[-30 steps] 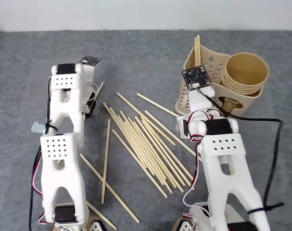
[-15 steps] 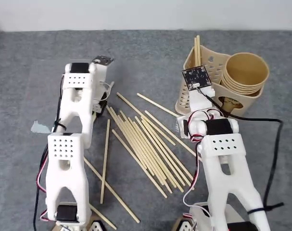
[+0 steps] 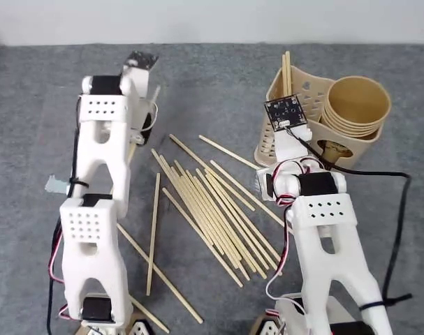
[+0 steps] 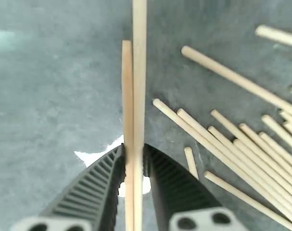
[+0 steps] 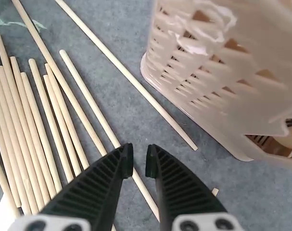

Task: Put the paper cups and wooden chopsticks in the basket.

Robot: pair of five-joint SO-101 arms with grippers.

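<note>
Left side's got sticks in its grip, right side's parked by the basket.

Your left gripper (image 4: 134, 155) is clamped on two sticks (image 4: 136, 72), which lie side by side between the jaws and poke out past the tips. It sits over the grey mat (image 3: 218, 84), just beyond the far end of the pile. The pile (image 3: 215, 209) is spread flat on the mat between your two arms, mostly running the same diagonal, with a few strays nearer the left arm's base. Your right gripper (image 5: 138, 161) has its jaws all but together, just a thin gap. It hangs over the pile's edge right beside the basket (image 3: 276, 94). Inside the basket you've got the cups (image 3: 355, 105) stacked mouth up, plus a couple of upright sticks (image 3: 287, 66) at its far corner.
</note>
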